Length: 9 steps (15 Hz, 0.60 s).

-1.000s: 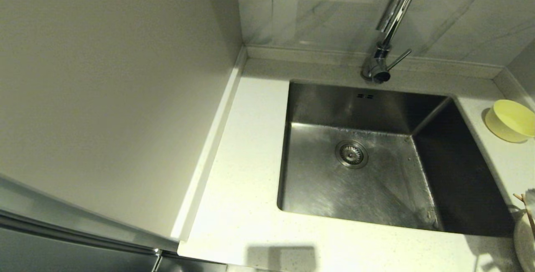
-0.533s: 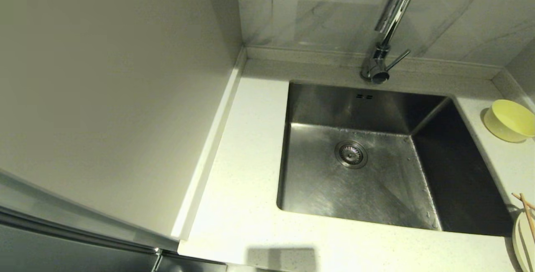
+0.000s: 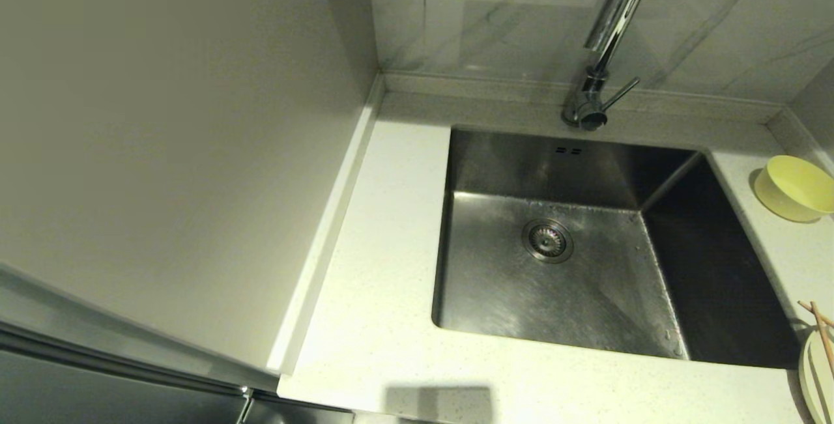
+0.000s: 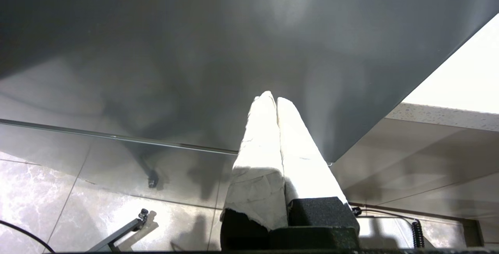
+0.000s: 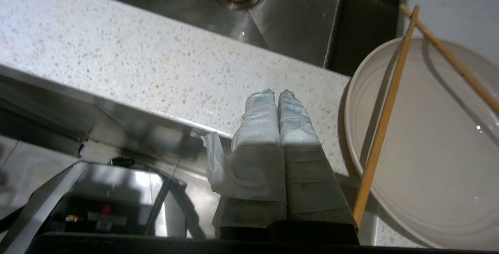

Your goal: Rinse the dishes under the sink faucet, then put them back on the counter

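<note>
2 arms are out of the head view now; a second ago a pale shape, likely the right gripper [image 5: 277, 94], showed over the plate [image 5: 425, 148], so I judge the rinsing finished. Bench [image 3: 391, 320] carries plate, bowl [image 3: 795, 188] and 2 chopsticks [image 5: 384, 117] laid across the plate, which the head view crops. Faucet [image 3: 609, 33] looks dry. Both grippers' fingers are pressed together, empty; the left gripper [image 4: 276, 100] hangs above bench height.

sink basin [image 3: 573, 268]: open | faucet [image 3: 609, 40]: overhangs back rim | chopsticks [image 5: 384, 117]: cross plate [image 5: 425, 191]
</note>
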### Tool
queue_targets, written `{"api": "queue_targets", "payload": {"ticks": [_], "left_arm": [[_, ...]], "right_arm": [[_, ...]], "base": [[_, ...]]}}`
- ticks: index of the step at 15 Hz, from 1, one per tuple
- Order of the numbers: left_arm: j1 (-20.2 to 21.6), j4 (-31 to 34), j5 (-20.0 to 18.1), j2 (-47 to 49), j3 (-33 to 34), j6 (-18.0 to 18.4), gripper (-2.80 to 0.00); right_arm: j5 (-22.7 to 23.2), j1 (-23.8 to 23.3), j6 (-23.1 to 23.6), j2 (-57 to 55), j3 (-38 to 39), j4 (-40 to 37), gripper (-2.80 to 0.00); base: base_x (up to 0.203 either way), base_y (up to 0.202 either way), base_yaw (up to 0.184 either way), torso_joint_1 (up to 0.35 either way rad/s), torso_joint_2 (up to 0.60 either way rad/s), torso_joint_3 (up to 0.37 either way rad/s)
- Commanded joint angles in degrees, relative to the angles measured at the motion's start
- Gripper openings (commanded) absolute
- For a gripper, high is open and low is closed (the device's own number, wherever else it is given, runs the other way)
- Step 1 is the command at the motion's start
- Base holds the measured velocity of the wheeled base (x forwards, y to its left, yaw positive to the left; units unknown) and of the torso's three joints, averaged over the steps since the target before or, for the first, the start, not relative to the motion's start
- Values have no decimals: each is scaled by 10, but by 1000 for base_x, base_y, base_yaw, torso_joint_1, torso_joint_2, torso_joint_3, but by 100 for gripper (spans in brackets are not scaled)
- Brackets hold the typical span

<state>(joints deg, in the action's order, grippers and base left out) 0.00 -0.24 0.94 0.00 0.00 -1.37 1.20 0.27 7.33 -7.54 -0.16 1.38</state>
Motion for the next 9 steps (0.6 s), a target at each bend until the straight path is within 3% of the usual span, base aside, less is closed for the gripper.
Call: {"api": "queue_targets", "payload": {"ticks": [1,9], "left_arm": [[0,0,0,-1,0,0,-280],[0,0,0,-1,0,0,-280]], "right_arm": [[0,-2,4,49,0,1,-280],[-4,-2,-27,75,1,-11,-280]], "base": [[0,0,0,0,0,0],[0,0,0,0,0,0]]}}
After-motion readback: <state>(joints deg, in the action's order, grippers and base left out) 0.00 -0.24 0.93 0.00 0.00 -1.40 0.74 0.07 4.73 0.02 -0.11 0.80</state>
